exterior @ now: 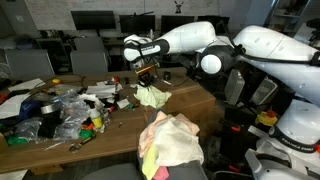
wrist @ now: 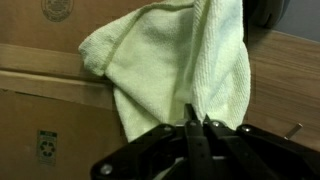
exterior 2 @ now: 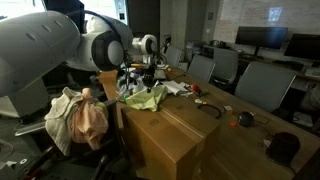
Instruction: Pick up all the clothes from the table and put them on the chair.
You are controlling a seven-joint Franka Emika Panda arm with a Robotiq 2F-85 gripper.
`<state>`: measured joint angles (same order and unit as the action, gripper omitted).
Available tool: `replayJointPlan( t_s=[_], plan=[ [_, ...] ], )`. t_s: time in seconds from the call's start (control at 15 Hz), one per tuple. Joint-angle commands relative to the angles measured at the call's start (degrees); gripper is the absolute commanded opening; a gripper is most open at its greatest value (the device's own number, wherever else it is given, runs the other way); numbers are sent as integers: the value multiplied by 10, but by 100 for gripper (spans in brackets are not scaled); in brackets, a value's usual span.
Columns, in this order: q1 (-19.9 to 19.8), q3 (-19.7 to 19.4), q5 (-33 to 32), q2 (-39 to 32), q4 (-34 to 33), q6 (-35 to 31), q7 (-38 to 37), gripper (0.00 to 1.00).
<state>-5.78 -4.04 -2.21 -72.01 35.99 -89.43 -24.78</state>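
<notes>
- The black fingers [wrist: 189, 135], bottom centre of the wrist view, are clenched on a pale yellow knitted cloth [wrist: 180, 60], their tips buried in its folds.
- The cloth [exterior: 153, 96] [exterior 2: 145, 98] lies spread at mid-frame in both exterior views, on the brown cardboard box [exterior: 190, 100].
- The brown cardboard panel [wrist: 40, 110] at lower left carries a small label [wrist: 47, 145], too blurred to read.

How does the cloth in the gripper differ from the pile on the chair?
The yellow-green cloth lies pinched in the gripper on the cardboard box; the pile lies heaped and free. The cloth is one colour; the pile mixes pink and cream. Both are fabric.
</notes>
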Motion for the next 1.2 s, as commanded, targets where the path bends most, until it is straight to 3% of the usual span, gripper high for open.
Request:
replayJointPlan(
  t_s=[0.0, 0.73, 1.13],
  plan=[
    [-2, 2, 4, 12, -20, 5, -3, 1],
    [29, 19, -1, 155, 38, 19, 20, 1],
    [72, 18, -17, 253, 143, 10, 47, 1]
  ],
)
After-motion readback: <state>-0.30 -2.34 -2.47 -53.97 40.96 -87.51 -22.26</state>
